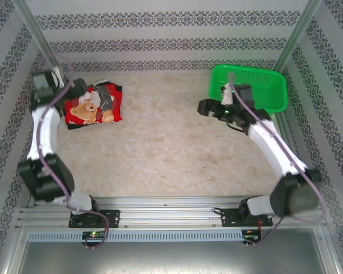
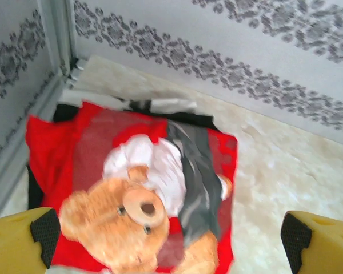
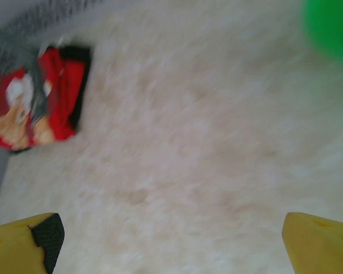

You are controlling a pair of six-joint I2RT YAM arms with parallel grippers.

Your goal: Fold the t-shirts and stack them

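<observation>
progress check, going left to right: in the far left corner of the desk [image 1: 171,154] the red shirt [image 2: 131,188] with the teddy bear print lies folded flat, bear side up. it sits right on top of the black shirt [image 2: 200,120], whose dark edge peeks out along the far side and the left side. so folding and stacking both look done to me, though i can't tell how tidy the black one is underneath. left jaws hang high above that pile, spread wide, holding nothing. middle of the desk is just bare top. over on the right, the right jaws are wide apart too, gripping nothing, pointed down at bare desk near the green basket [image 1: 274,103]. i can't make out any more cloth in that basket, so my guess is nothing's left except pulling the arms back.
</observation>
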